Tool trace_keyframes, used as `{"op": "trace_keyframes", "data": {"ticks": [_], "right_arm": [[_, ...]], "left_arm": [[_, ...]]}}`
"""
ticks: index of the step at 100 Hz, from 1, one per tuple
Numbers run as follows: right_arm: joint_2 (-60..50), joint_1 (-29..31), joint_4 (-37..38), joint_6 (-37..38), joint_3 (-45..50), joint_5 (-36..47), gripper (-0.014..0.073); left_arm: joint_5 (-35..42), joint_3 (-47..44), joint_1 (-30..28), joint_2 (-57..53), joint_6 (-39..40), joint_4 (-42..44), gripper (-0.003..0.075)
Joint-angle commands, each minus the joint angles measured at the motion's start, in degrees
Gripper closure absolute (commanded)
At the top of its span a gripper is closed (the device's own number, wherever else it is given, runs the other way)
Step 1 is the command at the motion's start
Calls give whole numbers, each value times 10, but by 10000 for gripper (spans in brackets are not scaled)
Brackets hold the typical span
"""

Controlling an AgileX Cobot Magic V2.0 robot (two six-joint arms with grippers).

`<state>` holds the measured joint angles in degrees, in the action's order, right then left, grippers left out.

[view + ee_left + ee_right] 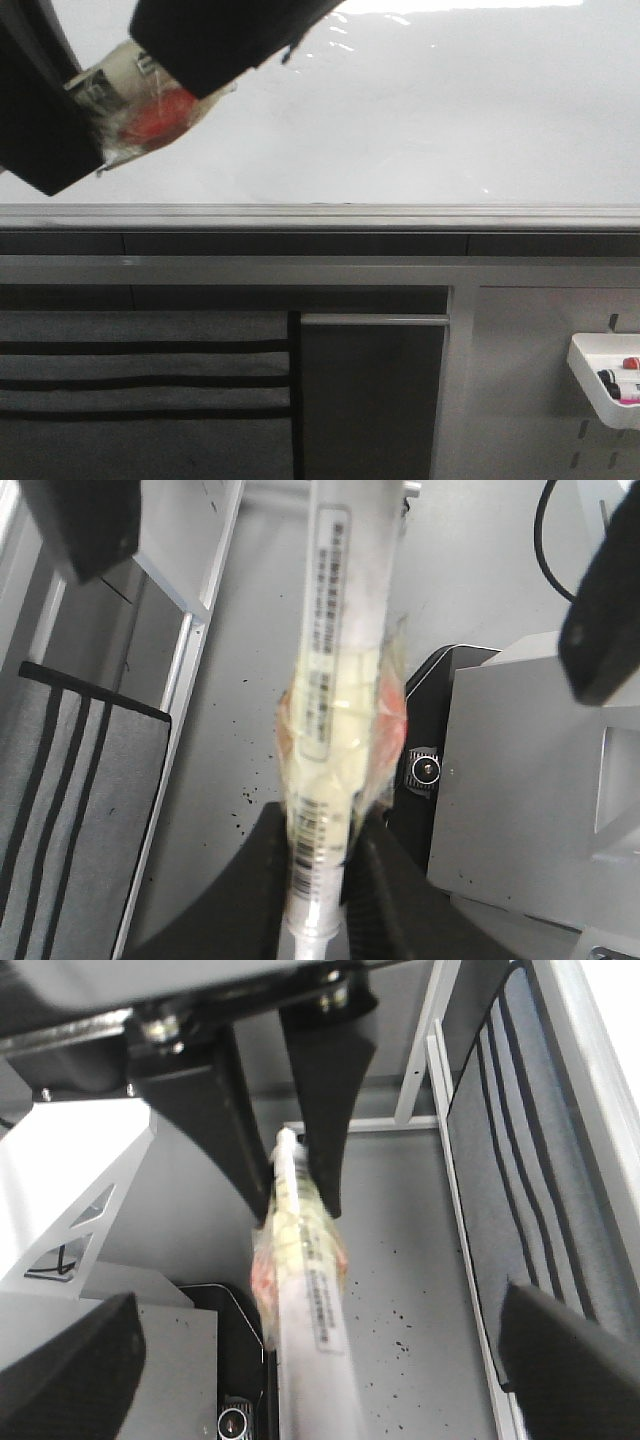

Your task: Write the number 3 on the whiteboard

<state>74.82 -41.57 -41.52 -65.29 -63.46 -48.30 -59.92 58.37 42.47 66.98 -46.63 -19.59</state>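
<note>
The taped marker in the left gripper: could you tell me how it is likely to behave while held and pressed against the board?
The marker looks like a stiff, straight barrel, so it probably won't flex. Its tape wrapping bulges unevenly, which may add grip between the left gripper's fingers. Its round, glossy body would likely roll if released.

No text could be read in any view. The marker (335,680) carried a barcode label with small print along its barrel, too blurred to make out. The whiteboard (420,110) bore no legible writing.
</note>
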Motion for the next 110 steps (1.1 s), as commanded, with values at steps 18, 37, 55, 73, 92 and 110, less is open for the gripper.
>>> {"op": "trace_keyframes", "data": {"ticks": [18, 37, 55, 73, 92, 110], "right_arm": [[-12, -1, -33, -11, -20, 14, 167], [-11, -2, -36, -23, -20, 11, 203], [-4, -25, -36, -37, -20, 24, 204], [-4, -25, -36, -37, -20, 32, 227], [-1, -25, -36, -37, -20, 32, 297], [4, -25, -35, -37, -20, 26, 298]], "left_arm": [[17, 20, 5, -13, 0, -10, 738], [17, 20, 5, -13, -2, -2, 738], [17, 20, 5, -13, -35, 0, 738], [17, 20, 5, -13, -46, 1, 738], [17, 20, 5, -13, -46, 2, 738], [17, 20, 5, -13, -46, 2, 738]]}}
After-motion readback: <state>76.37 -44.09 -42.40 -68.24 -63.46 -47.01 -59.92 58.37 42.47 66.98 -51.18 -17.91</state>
